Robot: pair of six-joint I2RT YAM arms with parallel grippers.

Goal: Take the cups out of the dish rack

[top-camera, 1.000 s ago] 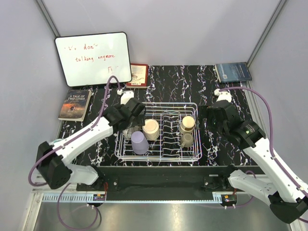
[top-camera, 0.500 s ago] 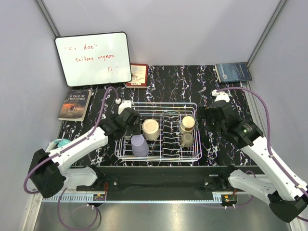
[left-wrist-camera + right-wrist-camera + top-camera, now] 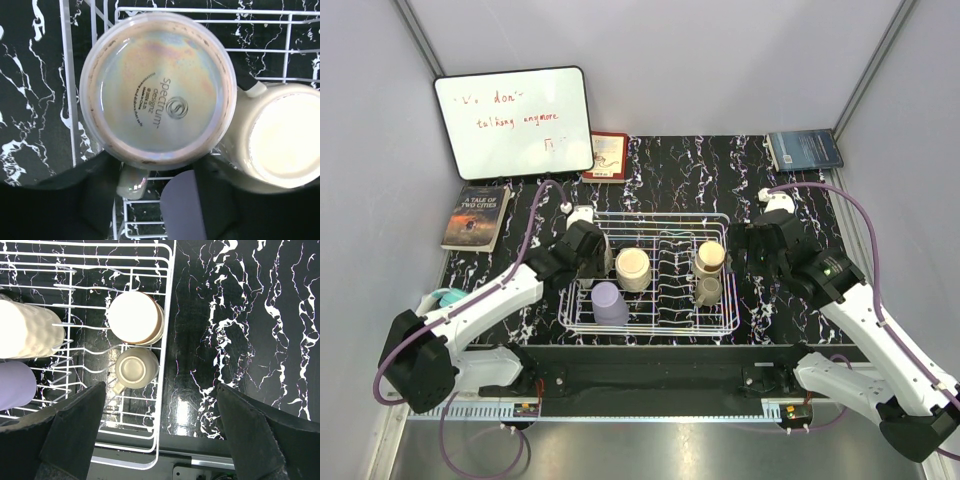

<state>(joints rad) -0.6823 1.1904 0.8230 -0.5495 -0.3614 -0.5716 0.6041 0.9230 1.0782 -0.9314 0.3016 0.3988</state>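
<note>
Left gripper [image 3: 582, 255] has drawn back and dropped over the left end of dish rack [image 3: 665, 216]. Pearly cup [image 3: 157, 97], base up, now fills my wrist view between fingers. Fingertips hidden under it, so cannot tell whether I grip it. First pick close, nothing out yet: lavender cup [image 3: 608, 302], cream cup [image 3: 633, 266], tan cup [image 3: 709, 256] and olive-grey cup [image 3: 707, 290] all in rack. Left forearm reaches in low. Right gripper [image 3: 752, 250] unmoved, spread wide, empty, above table [image 3: 670, 170] beside rack.

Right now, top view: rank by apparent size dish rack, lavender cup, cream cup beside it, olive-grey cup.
1. dish rack
2. lavender cup and cream cup: look about alike, not ranking them
3. olive-grey cup
</note>
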